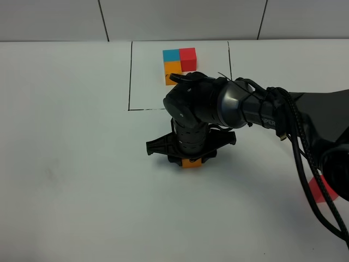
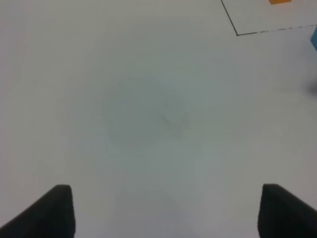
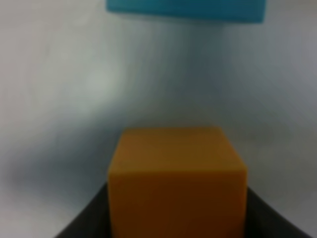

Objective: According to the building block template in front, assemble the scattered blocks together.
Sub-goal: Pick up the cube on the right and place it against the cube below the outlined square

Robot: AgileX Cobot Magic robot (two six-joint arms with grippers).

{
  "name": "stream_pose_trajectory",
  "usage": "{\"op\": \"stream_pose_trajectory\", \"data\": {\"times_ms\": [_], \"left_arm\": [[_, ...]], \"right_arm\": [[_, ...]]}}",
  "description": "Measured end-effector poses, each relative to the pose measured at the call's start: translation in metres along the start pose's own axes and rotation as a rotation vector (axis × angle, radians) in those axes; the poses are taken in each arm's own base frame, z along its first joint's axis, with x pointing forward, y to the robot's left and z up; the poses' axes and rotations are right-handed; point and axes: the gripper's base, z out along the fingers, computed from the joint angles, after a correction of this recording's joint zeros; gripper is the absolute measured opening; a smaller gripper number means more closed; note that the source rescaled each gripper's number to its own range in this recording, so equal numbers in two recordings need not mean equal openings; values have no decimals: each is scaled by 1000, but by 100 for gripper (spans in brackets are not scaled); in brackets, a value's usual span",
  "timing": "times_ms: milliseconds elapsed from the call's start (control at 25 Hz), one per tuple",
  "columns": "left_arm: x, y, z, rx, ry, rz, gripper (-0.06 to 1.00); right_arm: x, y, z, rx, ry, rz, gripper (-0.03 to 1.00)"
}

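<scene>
One orange block sits clamped in the right arm's fingers down by the desk, the teal block dead ahead of it, seemingly just a short gap off through the blur, while the left fingers hang wide and idle.

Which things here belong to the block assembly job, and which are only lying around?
Job: building block template, orange block in the shut right gripper, teal block, red block.
Not in use: open left gripper, white table.
</scene>
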Motion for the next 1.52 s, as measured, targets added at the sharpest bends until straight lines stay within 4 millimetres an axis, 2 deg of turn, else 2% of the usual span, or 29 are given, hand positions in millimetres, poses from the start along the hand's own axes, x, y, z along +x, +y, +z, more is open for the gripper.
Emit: {"op": "stream_pose_trajectory", "data": {"times_ms": [360,1520], "left_arm": [[0,0,0,0,0,0,76],[0,0,0,-4,0,2,76]], "right_arm": [[-8,4,13,4,4,-4,2],[-24,-7,17,-18,-60,49,1]]}}
